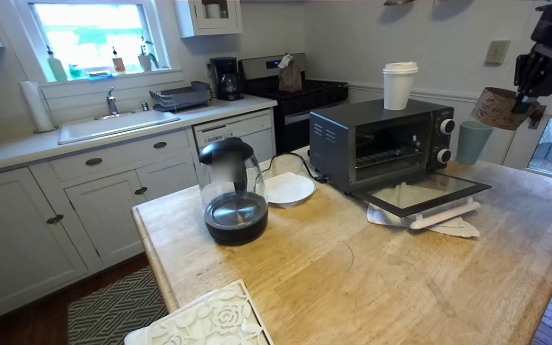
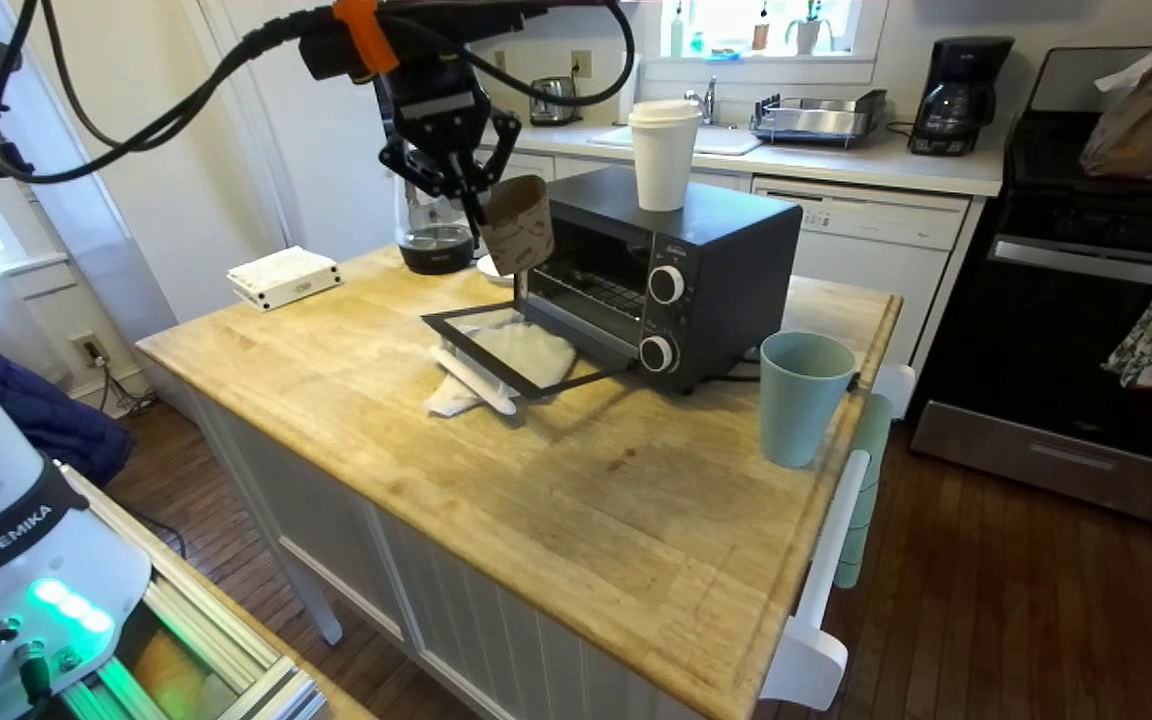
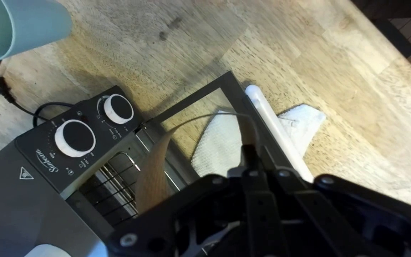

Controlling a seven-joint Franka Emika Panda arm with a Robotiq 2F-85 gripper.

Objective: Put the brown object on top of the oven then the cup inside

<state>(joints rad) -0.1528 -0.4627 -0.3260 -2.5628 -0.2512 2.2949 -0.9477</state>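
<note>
Nearest in the wrist view: gripper (image 3: 250, 155), pinching just one wall of the brown sleeve (image 2: 524, 228), which hangs tilted in the air, apart from the oven (image 2: 741, 290). White cup (image 2: 663, 160) stands upright, lidded, on the oven's top; glass door (image 1: 448, 187) lowered. Sleeve not yet placed. Risks, my reading: thin wall held on one side only, so it may twist or slip; carried in low, it could snag the oven's top edge; swung too wide, it could topple the cup. Set down at this tilt, it would likely land on its rim and roll.
</note>
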